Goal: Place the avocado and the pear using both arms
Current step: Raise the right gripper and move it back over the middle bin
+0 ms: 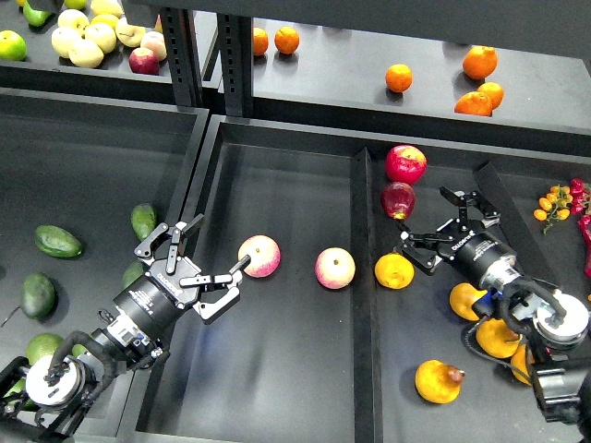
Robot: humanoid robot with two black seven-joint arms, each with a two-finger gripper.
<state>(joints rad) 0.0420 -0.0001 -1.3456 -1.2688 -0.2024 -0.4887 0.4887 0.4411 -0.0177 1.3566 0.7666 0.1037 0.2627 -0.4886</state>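
Several dark green avocados lie in the left bin: one (143,220) just above my left arm, one (57,242) farther left, one (37,295) below it. My left gripper (218,247) is open and empty over the bin's right wall, its lower fingertip close to a pink-and-yellow apple (259,256). Orange-yellow pears lie in the right compartment: one (438,381) at the front, two (466,301) (497,339) partly under my right arm. My right gripper (427,221) is open and empty, above a yellow stemmed fruit (394,270).
A second pink-and-yellow apple (334,268) lies mid-tray. Two red apples (405,163) (398,198) lie by the raised divider (362,305). Oranges (479,63) and pale apples (85,39) sit on the back shelf. Small tomatoes (554,201) lie at far right.
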